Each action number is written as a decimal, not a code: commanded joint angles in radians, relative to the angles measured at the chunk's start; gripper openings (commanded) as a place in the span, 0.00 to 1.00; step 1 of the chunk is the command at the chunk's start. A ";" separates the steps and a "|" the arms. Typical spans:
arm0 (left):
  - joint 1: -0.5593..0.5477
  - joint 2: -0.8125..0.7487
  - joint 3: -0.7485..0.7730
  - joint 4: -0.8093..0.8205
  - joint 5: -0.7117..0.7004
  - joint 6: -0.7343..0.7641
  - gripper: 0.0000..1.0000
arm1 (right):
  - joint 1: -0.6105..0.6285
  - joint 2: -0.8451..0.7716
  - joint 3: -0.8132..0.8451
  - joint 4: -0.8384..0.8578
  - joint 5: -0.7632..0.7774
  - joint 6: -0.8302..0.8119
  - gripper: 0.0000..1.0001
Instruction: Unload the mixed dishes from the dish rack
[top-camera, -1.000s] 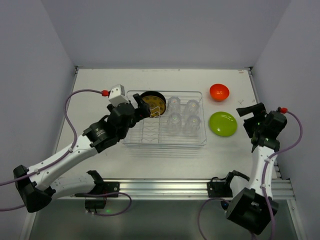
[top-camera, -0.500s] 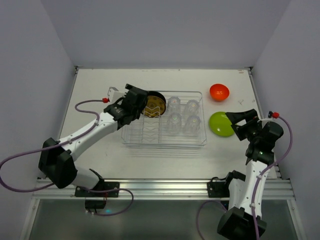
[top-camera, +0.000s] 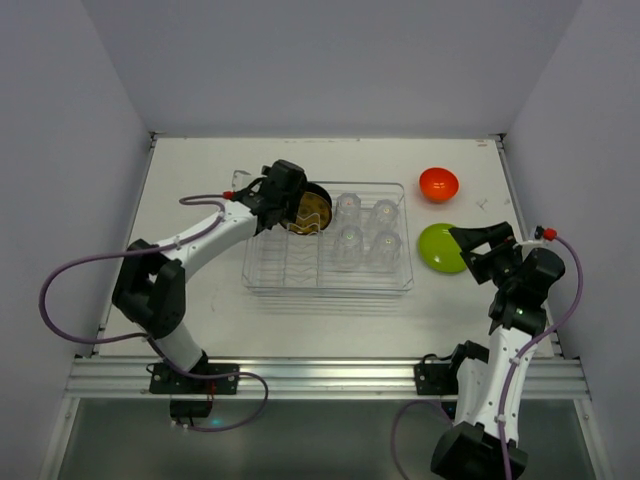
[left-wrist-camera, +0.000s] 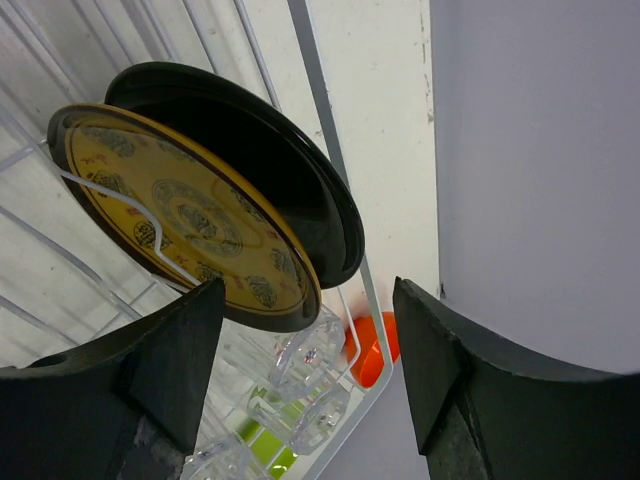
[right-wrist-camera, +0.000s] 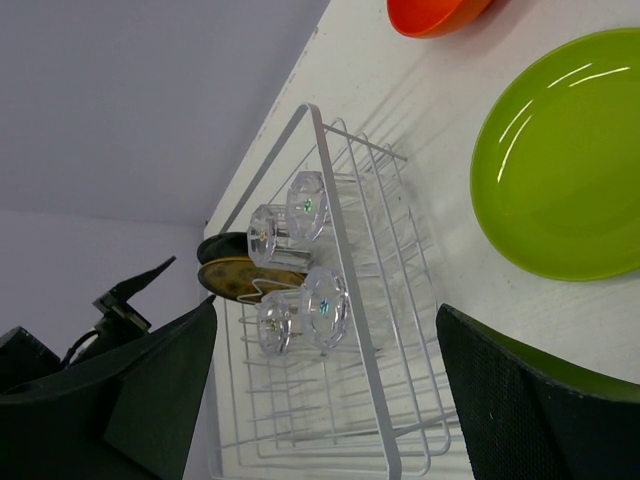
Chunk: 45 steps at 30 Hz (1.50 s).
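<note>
The left hand (left-wrist-camera: 308, 300) is partly open and empty, close to the black plate (left-wrist-camera: 270, 160), which stands on edge in the dish rack (top-camera: 300, 270) beside four tumblers (top-camera: 347, 240). The right hand (right-wrist-camera: 328, 330), open wide, hovers near the green plate (top-camera: 437, 250) and the orange bowl (top-camera: 438, 184) on the tabletop (top-camera: 330, 160).

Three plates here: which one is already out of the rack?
The yellow-green plate, lying flat on the table right of the dish rack. The black plate and patterned yellow plate stand on edge inside it.

White table (top-camera: 200, 310), pale lavender walls (top-camera: 320, 60), even light.
</note>
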 joint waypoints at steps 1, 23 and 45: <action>0.004 0.031 0.038 0.030 0.012 -0.067 0.71 | -0.003 -0.017 0.027 -0.002 -0.012 0.005 0.92; 0.002 0.109 0.068 -0.057 0.023 -0.190 0.42 | -0.003 -0.032 0.030 0.015 -0.001 0.012 0.91; 0.001 0.095 0.076 -0.108 0.092 -0.241 0.06 | -0.003 -0.073 0.036 0.008 0.014 0.003 0.90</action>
